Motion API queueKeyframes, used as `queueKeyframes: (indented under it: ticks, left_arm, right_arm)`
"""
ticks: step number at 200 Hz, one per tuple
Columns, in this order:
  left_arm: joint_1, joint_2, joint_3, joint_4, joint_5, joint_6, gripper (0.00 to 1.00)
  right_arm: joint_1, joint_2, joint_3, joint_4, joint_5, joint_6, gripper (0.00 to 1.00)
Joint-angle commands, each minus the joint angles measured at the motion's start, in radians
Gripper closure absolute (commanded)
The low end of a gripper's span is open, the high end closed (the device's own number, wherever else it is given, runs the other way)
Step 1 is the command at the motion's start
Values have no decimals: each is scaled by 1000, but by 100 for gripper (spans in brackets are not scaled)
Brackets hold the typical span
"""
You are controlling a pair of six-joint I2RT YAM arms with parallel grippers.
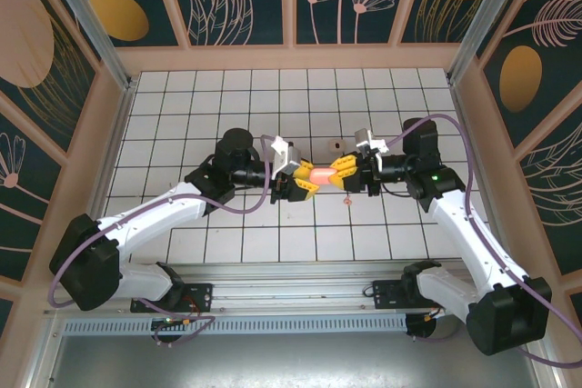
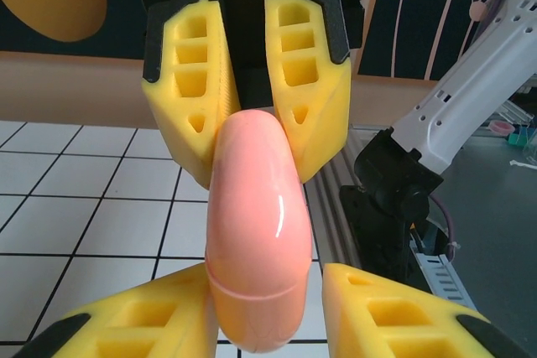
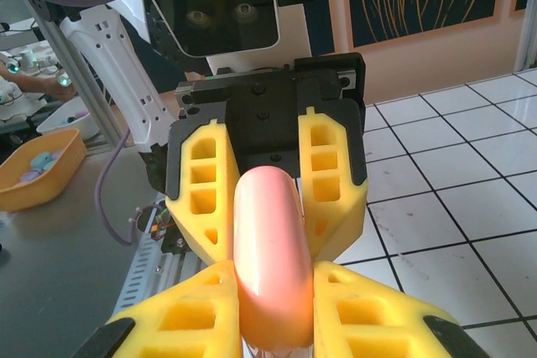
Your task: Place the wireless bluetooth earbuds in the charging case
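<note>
Salmon-pink charging case (image 1: 322,174) is hanging in mid-air over the middle of the white tiled tabletop (image 1: 182,115), lying lengthwise between the two hands, which are meeting nose to nose. Right hand (image 1: 350,173) is gripping one end of the case, its yellow fingers (image 2: 189,98) pressing both sides of the shell. Left hand (image 1: 300,181) is bracketing the opposite end; in the left wrist view one pad is touching the shell while a thin gap is showing at the other, so I cannot tell whether it is clamping or merely cradling. Case lid is sitting closed, seam line showing.
</note>
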Motion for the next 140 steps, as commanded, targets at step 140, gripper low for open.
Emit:
queueKeyframes:
  ticks: [140]
  left_arm:
    - [3,13,36,26,27,-22,63]
  right_arm:
    - [18,7,-16,42,-15,24,80]
